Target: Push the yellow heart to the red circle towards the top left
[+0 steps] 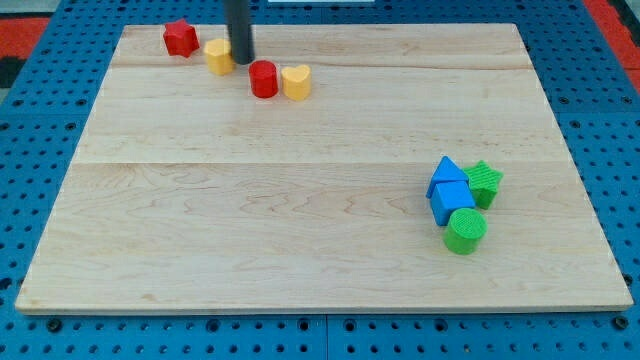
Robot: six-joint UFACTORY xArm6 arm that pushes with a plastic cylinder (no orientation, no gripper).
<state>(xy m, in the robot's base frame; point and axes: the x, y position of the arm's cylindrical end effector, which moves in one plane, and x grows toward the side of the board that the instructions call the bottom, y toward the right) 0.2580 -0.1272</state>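
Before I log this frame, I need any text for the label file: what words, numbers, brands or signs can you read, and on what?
None: no text shows anywhere.
The board is bare wood.
The red circle, yellow heart and the other blocks carry no marks.
My tip, between the yellow block and the red circle, is plain dark.

The desk (300,220) is pale wood, smooth and matt, its grain running in long boards. The yellow heart (296,82) and red circle (264,78) look like matt plastic, as does the ridged green cylinder (465,230). My tip (241,60) ends a dark, slightly glossy rod
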